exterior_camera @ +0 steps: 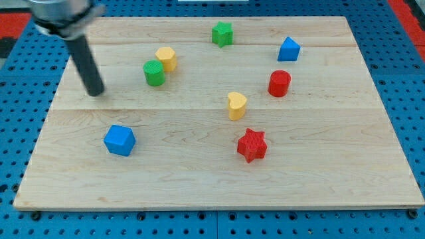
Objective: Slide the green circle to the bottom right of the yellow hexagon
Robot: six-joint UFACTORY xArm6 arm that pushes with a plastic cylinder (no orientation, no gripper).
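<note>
The green circle (154, 73) is a short green cylinder at the board's upper left. It touches the lower left side of the yellow hexagon (166, 58). My tip (97, 92) is the lower end of a dark rod that comes down from the view's top left. It rests on the board to the left of the green circle and a little lower, well apart from it.
A blue cube (119, 140) lies below my tip. A green star (222, 33) sits at the top middle, a blue block (289, 49) at the upper right, a red cylinder (279, 83) below it. A yellow heart (236, 105) and red star (252, 145) lie centrally.
</note>
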